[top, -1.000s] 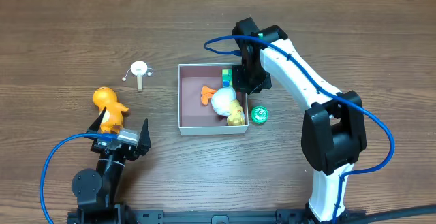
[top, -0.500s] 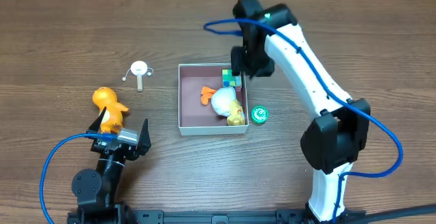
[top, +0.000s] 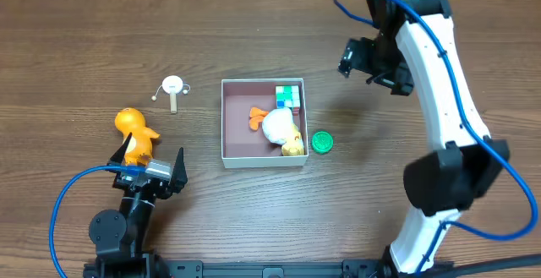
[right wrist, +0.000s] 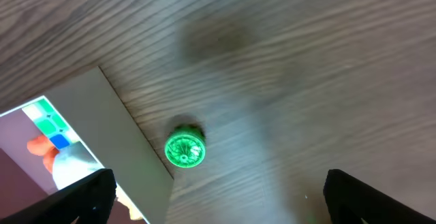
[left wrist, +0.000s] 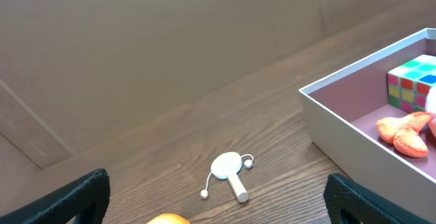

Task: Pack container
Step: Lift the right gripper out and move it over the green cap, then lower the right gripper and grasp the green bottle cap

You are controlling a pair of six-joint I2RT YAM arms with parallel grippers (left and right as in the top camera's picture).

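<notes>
The container (top: 223, 124) is a square white box with a mauve inside, at the table's middle. In it lie a multicoloured cube (top: 288, 96) at the far right corner, a white-and-yellow duck toy (top: 281, 128) and an orange piece (top: 256, 117). My right gripper (top: 370, 68) hangs open and empty, raised to the right of the box and beyond it. In its wrist view the right gripper (right wrist: 221, 197) spans bare table beside the container's wall (right wrist: 129, 142). My left gripper (top: 146, 158) rests open at the near left, holding nothing, just behind an orange toy figure (top: 135, 134).
A green round disc (top: 321, 142) lies on the table against the box's right side, near its front corner; it also shows as the green disc (right wrist: 184, 149) in the right wrist view. A small white paddle drum (top: 172, 88) with bead strings lies left of the box.
My right gripper opened over the box's far right corner, leaving the cube there. It then rose and swung away to the right. The left arm stayed still.
</notes>
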